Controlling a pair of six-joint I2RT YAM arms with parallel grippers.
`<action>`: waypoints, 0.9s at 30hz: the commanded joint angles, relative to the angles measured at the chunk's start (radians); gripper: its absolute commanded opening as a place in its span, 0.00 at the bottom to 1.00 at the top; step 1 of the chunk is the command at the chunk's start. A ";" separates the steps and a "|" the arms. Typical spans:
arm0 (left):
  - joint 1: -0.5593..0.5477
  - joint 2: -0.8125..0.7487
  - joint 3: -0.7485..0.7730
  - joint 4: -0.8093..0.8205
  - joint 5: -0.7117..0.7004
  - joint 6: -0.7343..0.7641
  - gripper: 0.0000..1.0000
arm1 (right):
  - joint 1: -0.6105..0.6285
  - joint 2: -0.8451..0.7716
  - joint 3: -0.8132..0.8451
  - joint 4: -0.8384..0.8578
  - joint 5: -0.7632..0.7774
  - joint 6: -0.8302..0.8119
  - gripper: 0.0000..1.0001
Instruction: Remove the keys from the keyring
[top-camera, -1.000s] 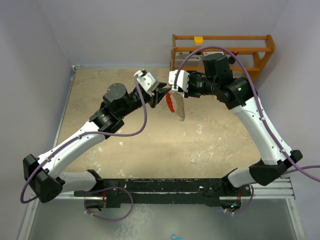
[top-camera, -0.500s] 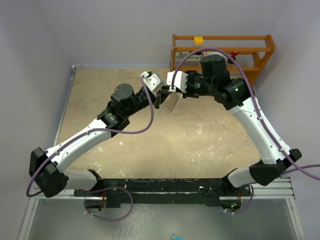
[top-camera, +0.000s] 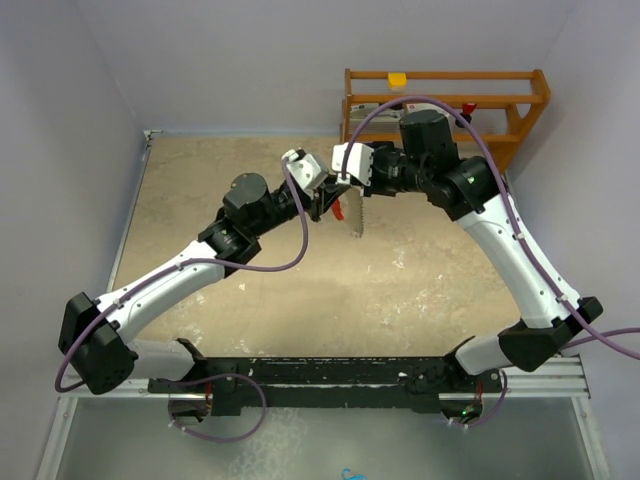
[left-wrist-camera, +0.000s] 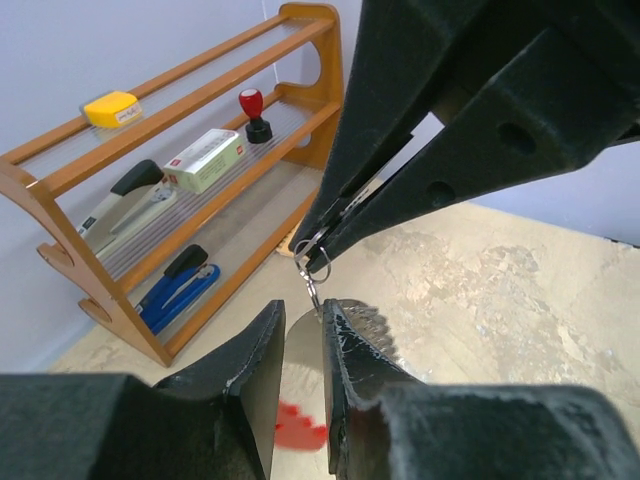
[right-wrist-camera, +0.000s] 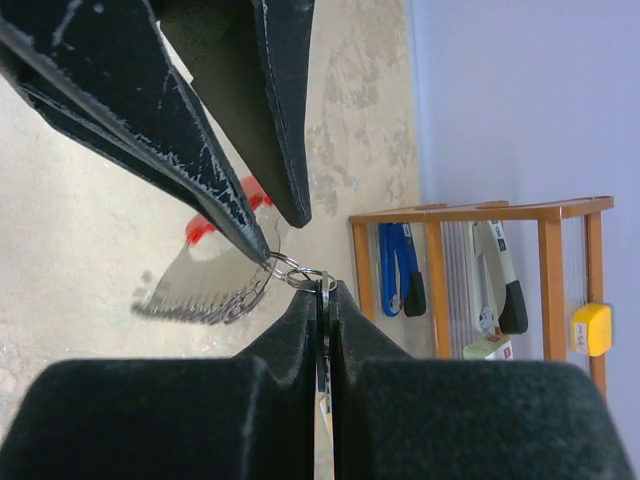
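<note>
My right gripper (top-camera: 345, 187) is shut on a thin silver key (right-wrist-camera: 323, 400), held above the table. Small split rings (right-wrist-camera: 300, 272) stick out of its tips. The keyring (top-camera: 353, 212), a silver ridged plate with a red crescent, hangs from those rings; it also shows in the right wrist view (right-wrist-camera: 195, 285) and the left wrist view (left-wrist-camera: 300, 370). My left gripper (top-camera: 325, 200) is right beside it, its jaws a narrow gap apart (left-wrist-camera: 305, 335). One left fingertip (right-wrist-camera: 262, 250) touches the rings. The keys' dark heads are hidden in the right jaws.
An orange wooden shelf (top-camera: 445, 100) stands at the back right against the wall. It holds a yellow block (left-wrist-camera: 110, 107), a stapler (left-wrist-camera: 130, 200), a blue tool (left-wrist-camera: 180, 285) and a red stamp (left-wrist-camera: 252, 110). The tabletop (top-camera: 250, 280) is beige and mottled.
My left gripper has moved right, up against the rings and keyring under the right gripper. The keyring is still swinging and turning. The right gripper shifted slightly left.
</note>
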 joint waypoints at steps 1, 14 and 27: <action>0.006 -0.014 -0.007 0.085 0.041 -0.013 0.20 | 0.009 -0.024 0.007 0.048 0.010 0.011 0.00; 0.006 0.027 -0.002 0.124 0.046 -0.034 0.20 | 0.014 -0.029 0.002 0.055 0.009 0.017 0.00; 0.006 0.051 0.004 0.139 0.038 -0.035 0.20 | 0.017 -0.026 0.000 0.063 0.012 0.019 0.00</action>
